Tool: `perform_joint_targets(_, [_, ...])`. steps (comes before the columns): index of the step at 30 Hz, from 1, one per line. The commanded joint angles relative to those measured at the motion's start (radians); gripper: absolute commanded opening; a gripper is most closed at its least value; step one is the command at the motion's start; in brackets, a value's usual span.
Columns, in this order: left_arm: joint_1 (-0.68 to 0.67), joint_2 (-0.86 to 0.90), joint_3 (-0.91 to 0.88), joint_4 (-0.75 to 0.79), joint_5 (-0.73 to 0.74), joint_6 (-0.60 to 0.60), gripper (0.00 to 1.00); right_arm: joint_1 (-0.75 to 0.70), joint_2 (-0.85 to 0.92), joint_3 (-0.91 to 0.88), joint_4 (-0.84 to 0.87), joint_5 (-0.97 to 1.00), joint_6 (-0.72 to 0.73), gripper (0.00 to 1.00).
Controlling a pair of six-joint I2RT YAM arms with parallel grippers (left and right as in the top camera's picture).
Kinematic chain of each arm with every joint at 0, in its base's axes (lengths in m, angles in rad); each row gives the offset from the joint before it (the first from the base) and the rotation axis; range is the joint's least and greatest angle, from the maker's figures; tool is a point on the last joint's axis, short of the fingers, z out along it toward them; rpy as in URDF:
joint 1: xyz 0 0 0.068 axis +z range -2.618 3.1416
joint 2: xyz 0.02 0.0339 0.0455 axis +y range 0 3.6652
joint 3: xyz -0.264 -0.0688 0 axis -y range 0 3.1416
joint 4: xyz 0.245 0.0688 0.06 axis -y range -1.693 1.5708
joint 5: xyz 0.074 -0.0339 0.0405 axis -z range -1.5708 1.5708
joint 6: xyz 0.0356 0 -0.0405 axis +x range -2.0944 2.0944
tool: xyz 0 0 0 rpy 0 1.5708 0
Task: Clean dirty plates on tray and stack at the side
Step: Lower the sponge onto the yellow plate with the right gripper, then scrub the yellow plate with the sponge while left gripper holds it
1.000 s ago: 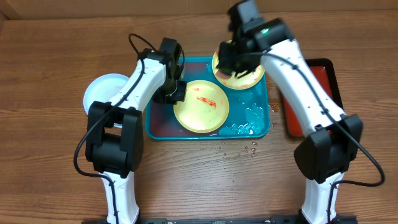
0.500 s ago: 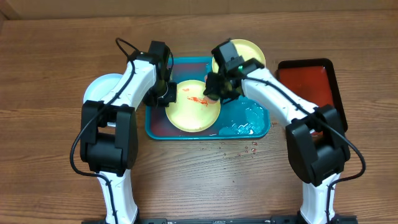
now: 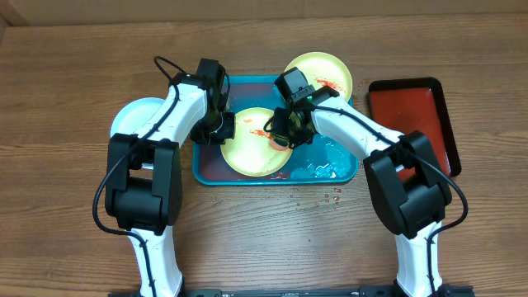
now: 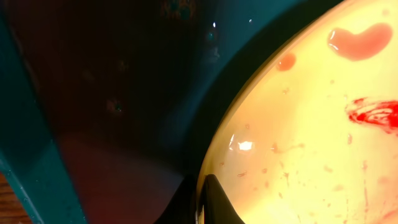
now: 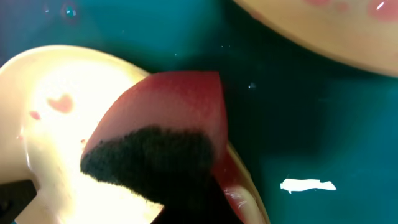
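A yellow-green plate (image 3: 252, 148) with red sauce smears lies in the turquoise tray (image 3: 346, 169). My left gripper (image 3: 216, 130) is shut on its left rim; in the left wrist view the fingertips (image 4: 214, 198) pinch the plate's edge (image 4: 298, 143). My right gripper (image 3: 280, 128) is shut on a red sponge with a black scrub side (image 5: 161, 137), which rests on the plate's right part (image 5: 43, 118). A second yellow-green plate (image 3: 322, 76) sits at the tray's back right rim, and also shows in the right wrist view (image 5: 323, 31). A pale mint plate (image 3: 132, 120) lies on the table left of the tray.
A smaller red tray with a black rim (image 3: 412, 120) stands on the right of the table. Soapy water and foam (image 3: 326, 165) lie in the turquoise tray's right half. Drops of water (image 3: 330, 198) lie on the wood in front of it.
My right arm has come down from the back plate to the plate in the tray, with the sponge. My left gripper has drawn that plate a little to the left.
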Motion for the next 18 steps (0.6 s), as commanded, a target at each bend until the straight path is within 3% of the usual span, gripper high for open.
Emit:
perform_joint_targets(1, [0.002, 0.000, -0.029, 0.005, 0.012, -0.018, 0.04, 0.000, 0.030, -0.003, 0.005, -0.011, 0.059, 0.04])
perform_joint_targets(12, [-0.005, 0.000, -0.029, 0.012, 0.035, -0.018, 0.04, 0.015, 0.162, -0.002, 0.193, -0.254, 0.111, 0.04])
perform_joint_targets(18, [-0.005, 0.000, -0.029, 0.018, 0.037, -0.018, 0.04, 0.060, 0.171, 0.009, 0.243, -0.288, 0.111, 0.04])
